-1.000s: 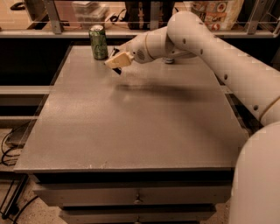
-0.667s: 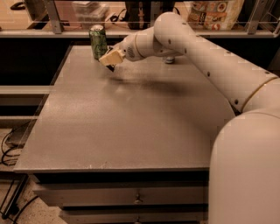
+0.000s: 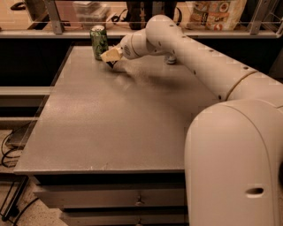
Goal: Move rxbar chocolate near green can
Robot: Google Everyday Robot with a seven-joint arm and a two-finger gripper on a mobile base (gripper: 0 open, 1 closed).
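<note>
The green can (image 3: 99,42) stands upright near the table's far left corner. My gripper (image 3: 111,56) reaches in from the right and sits just to the right of the can, low over the table. It is opening around the rxbar chocolate (image 3: 111,64), of which only a small dark end shows under the pale fingers (image 3: 109,54). The rest of the bar is hidden by the gripper. The bar's end is about a can's width from the can and close to the table top.
The grey table (image 3: 115,123) has drawers below its front edge. A small pale object (image 3: 170,59) stands behind my arm at the back. A shelf rail with snack bags (image 3: 216,9) runs behind the table. Cables lie on the floor at the left (image 3: 9,145).
My gripper has moved left with the bar, closing most of the gap to the green can. The can has not moved.
</note>
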